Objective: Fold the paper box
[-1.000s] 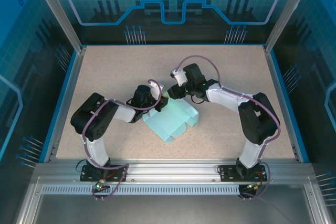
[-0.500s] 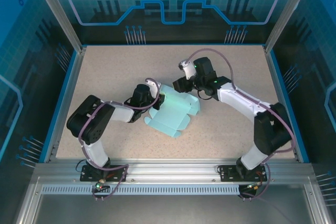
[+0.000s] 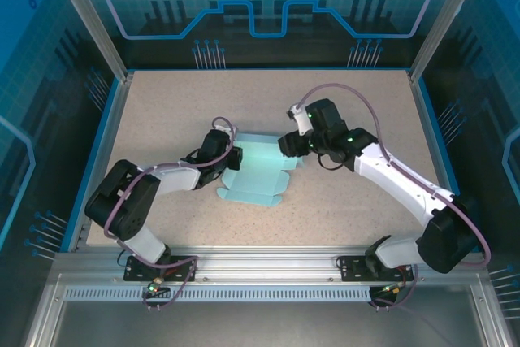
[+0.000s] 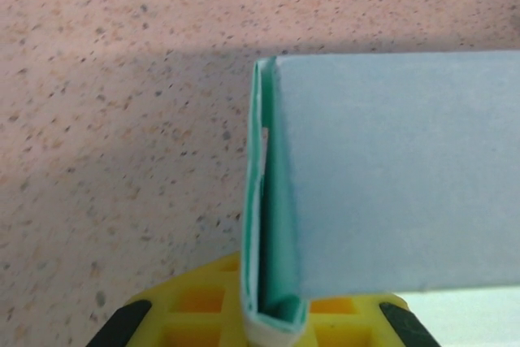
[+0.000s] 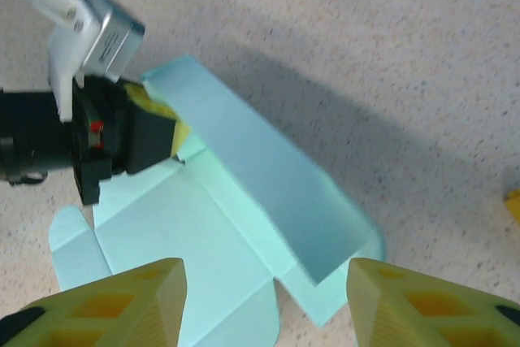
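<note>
Left end effector [image 4: 275,324] clamps the thin, creased pale-blue paper box [image 3: 258,175]; right end effector [image 5: 266,302] gapes.

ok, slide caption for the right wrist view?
Left hand pinches a folded edge of the pale-blue paper box; open right hand hovers over it.

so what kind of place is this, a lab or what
Most likely a robot lab work cell: an aluminium frame surrounds a speckled table, blue panels printed with circuit and gear graphics wall it in, and the left arm and right arm work on a paper box.
</note>
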You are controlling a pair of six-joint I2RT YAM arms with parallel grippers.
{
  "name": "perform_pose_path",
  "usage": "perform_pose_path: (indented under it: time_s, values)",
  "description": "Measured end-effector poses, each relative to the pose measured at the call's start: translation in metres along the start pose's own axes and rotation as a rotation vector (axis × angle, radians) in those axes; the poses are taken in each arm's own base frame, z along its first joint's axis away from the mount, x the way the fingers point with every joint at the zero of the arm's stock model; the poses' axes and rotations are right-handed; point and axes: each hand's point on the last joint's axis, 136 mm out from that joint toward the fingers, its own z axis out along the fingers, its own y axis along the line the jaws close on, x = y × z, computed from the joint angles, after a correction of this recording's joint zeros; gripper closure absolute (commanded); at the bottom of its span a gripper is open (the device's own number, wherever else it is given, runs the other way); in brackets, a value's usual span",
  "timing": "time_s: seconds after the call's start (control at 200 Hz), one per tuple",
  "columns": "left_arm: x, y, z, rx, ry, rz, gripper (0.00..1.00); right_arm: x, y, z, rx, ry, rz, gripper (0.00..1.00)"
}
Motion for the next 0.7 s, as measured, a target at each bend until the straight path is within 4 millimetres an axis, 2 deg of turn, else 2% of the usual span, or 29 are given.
perform_pose_path:
  time_s: [0.185,0.445,0.695]
  values:
    - [0.003,0.006,-0.008,-0.034,0.023,-0.025,0.88,0.021,0.018,0.005,0.027,0.084,-0.044,0.33]
    - [0.001,0.006,-0.014,-0.045,0.019,-0.025,0.88,0.014,0.023,0.029,0.092,0.128,-0.093,0.32]
    - [0.002,0.005,-0.014,-0.045,0.024,-0.023,0.88,0.013,0.016,0.047,0.152,0.164,-0.122,0.33]
